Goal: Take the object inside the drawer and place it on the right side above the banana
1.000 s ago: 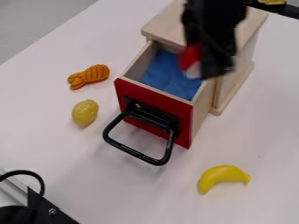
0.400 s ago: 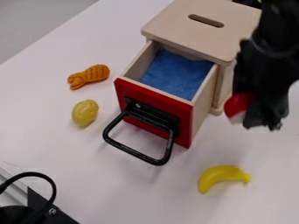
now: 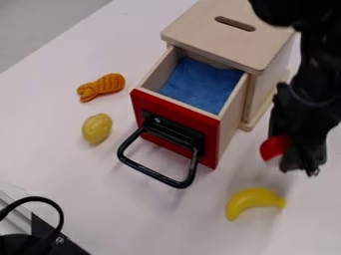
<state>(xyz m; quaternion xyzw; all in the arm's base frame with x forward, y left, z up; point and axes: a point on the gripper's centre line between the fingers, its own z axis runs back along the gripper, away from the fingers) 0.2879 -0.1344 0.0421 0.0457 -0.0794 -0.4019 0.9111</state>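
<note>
Gripper (image 3: pixel 293 154) has moved toward 6 o'clock, clamped on red piece (image 3: pixel 273 147) at 1 o'clock from banana (image 3: pixel 253 201); if we release too high, it could bounce off-target.

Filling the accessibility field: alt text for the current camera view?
End effector holds a red object above the table, just beyond a yellow banana. Left of it, a wooden box's red-fronted drawer stands open, lined with blue cloth.

Bright diffuse light, soft shadow beside banana (image 3: pixel 254 200)
</note>
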